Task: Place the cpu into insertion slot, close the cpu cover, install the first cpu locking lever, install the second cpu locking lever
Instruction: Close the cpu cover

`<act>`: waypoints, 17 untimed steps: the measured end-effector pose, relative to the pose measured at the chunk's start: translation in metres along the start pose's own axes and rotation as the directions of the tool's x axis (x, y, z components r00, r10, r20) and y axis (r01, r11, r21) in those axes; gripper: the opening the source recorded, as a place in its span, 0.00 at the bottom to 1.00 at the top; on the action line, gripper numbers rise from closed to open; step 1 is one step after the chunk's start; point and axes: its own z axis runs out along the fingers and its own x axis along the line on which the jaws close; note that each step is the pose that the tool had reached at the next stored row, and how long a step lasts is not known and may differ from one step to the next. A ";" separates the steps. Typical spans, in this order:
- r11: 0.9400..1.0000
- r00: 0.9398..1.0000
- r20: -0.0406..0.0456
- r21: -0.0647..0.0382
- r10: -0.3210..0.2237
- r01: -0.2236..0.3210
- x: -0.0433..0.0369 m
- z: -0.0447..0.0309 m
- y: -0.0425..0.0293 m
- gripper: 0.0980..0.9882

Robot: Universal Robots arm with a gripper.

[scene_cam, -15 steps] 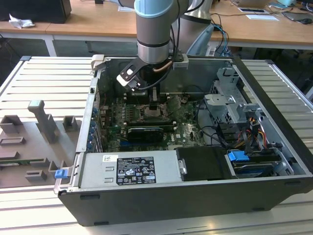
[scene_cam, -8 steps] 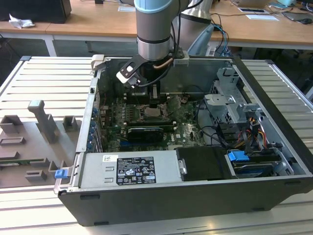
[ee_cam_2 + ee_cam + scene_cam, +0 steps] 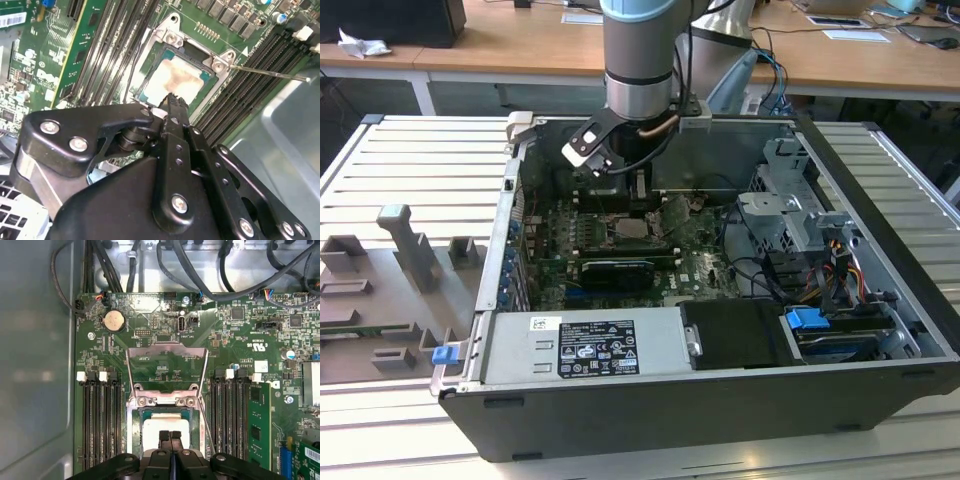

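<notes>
Pointing straight down at the cpu [image 3: 156,426], arm [image 3: 638,60] with jaws together.

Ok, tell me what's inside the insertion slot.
The cpu lies in it, pale top showing. The shut gripper hides one edge of it; whatever lies beneath the cpu is covered.

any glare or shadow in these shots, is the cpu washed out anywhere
second wrist view: the cpu top glares pale, nearly washed out, beyond the dark end effector; first wrist view: a soft bright patch on the case wall; exterior view: the motherboard sits dimmer than the pale table.
</notes>
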 end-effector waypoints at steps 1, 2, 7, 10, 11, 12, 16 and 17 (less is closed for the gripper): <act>1.000 1.000 0.000 0.000 0.000 0.000 0.0000 -0.0018 0.0001 0.01; 1.000 1.000 0.000 0.000 0.000 0.000 0.0000 -0.0038 0.0002 0.01; 1.000 1.000 0.000 0.000 0.000 0.000 0.0001 -0.0065 0.0019 0.01; 1.000 1.000 0.000 0.000 0.000 0.000 0.0003 -0.0182 0.0027 0.01; 1.000 1.000 0.000 0.000 0.000 0.000 0.0003 -0.0205 0.0028 0.01; 1.000 1.000 0.000 0.000 0.000 0.000 0.0003 -0.0228 0.0030 0.01; 1.000 1.000 0.000 0.000 0.000 0.000 0.0003 -0.0229 0.0064 0.01; 1.000 1.000 0.000 0.000 0.000 0.000 0.0003 -0.0231 0.0070 0.01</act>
